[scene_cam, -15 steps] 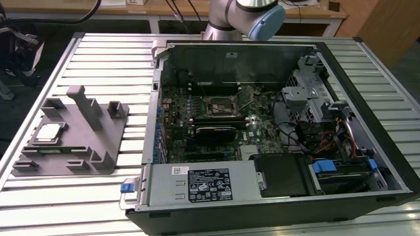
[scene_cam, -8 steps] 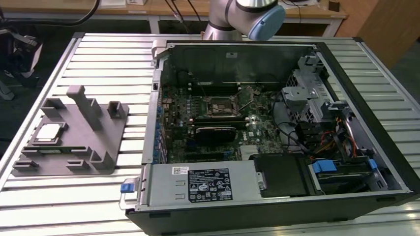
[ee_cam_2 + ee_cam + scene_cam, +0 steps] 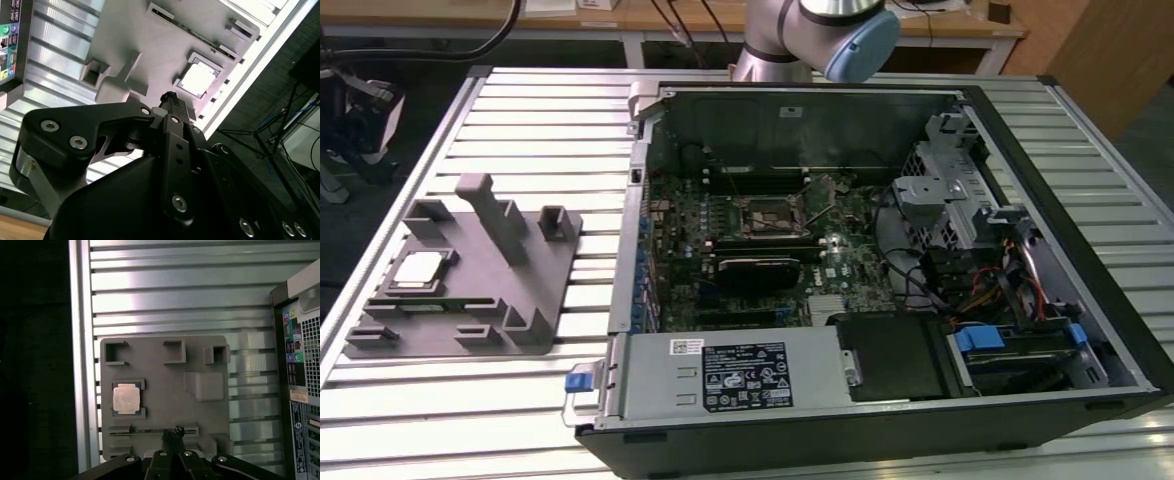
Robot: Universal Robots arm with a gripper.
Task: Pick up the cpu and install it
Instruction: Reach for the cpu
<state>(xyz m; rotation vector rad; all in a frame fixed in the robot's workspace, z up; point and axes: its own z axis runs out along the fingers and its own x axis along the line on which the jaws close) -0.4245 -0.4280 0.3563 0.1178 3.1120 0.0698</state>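
The cpu (image 3: 420, 270), a small square chip with a silvery top, lies flat in a recess of the grey plastic fixture (image 3: 487, 300) on the slatted table, at the exterior view's left. Both wrist views look down on the cpu (image 3: 126, 399) (image 3: 197, 80) from well above. My gripper (image 3: 175, 432) (image 3: 170, 98) hangs high over the fixture (image 3: 165, 370), off to one side of the chip, with its black fingertips pressed together and nothing held. The motherboard socket (image 3: 767, 220) sits inside the open computer case (image 3: 881, 440), with its metal latch frame raised.
The arm (image 3: 827, 30) rises from behind the case's far wall. The fixture carries upright posts (image 3: 487, 210) and blocks near the chip. The case holds a power supply (image 3: 720, 375), drive cage (image 3: 947, 190) and cables (image 3: 994, 285). The table edge (image 3: 80, 365) runs close beside the fixture.
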